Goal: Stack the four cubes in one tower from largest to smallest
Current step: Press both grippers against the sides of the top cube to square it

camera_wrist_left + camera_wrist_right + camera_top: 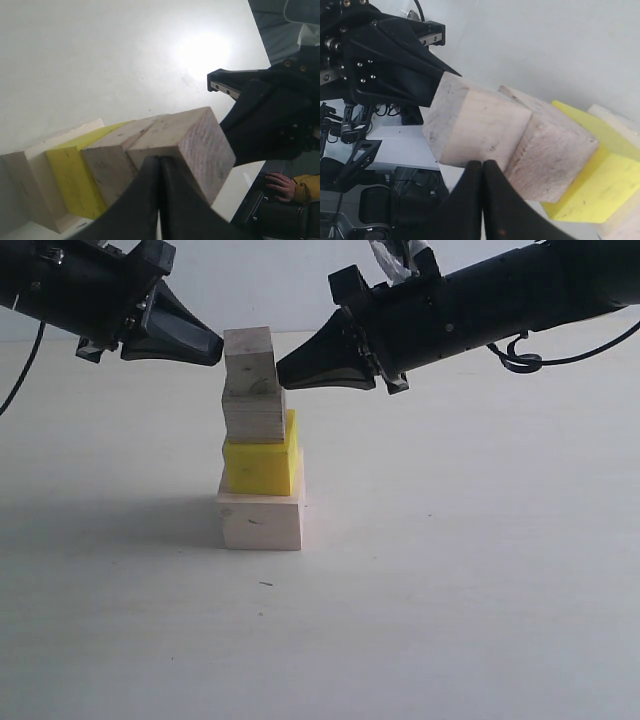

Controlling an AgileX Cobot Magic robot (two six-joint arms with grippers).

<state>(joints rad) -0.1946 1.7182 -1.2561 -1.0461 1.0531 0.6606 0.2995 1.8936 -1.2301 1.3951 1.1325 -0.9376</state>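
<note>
Black jaws on left gripper (pixel 212 346) and right gripper (pixel 285 370) were closed, empty, tips against opposite sides of the small cube (pixel 249 358). Beneath it sat medium cube (pixel 253 416), yellow cube (pixel 260 468), large cube (pixel 260 523): the tower (pixel 256 430), on the worktop (pixel 450 590), well inside its far edge.

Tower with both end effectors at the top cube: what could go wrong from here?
1. The shut left end effector and right end effector both sit against the smallest cube. An uneven pull-back could drag or tip it off.
2. The right tip is low, near the seam with the medium cube, so a nudge might shift both cubes.
3. The upper cubes sit toward the left side of the yellow cube, not centred, which likely leaves little margin there.
</note>
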